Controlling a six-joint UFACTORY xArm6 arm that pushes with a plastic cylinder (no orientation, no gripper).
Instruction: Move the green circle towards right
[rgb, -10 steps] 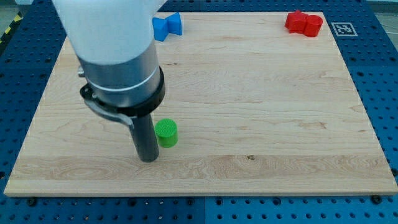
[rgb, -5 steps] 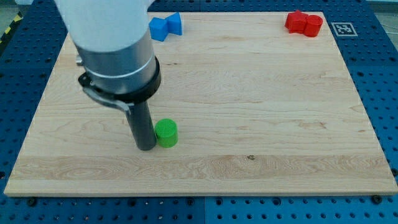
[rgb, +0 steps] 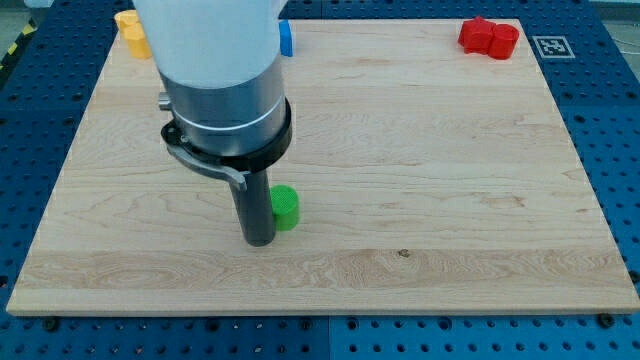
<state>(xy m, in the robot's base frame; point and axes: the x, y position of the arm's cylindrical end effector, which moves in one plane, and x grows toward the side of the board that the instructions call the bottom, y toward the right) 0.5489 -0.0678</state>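
The wooden tabletop (rgb: 450, 180) fills most of the view, a pale board lying on a blue perforated base (rgb: 620, 120). Over its left half stands the arm (rgb: 215, 70), a wide white and grey cylinder with a dark clamp ring at its lower end, from which the straight dark rod comes down. This tool has no jaws to stand apart or together; it is a plain rod that holds nothing. My tip (rgb: 259, 241) rests on the board at the view's left of the green circle (rgb: 286, 207), right against its side, and the rod hides the circle's left edge, so the two appear to be touching. The green circle sits in the lower left-centre part of the board, well apart from every other block.

At the view's top right corner of the board lie two red blocks side by side, a star and a circle. At the top left corner a yellow block (rgb: 131, 30) shows beside the arm, partly hidden. A blue block (rgb: 286, 37) peeks out at the arm's right edge near the top; only a sliver shows, so its shape cannot be told.

Just off the board's top right corner a small black-and-white square marker (rgb: 553, 46) sits on the base; it carries a pattern and no readable writing.
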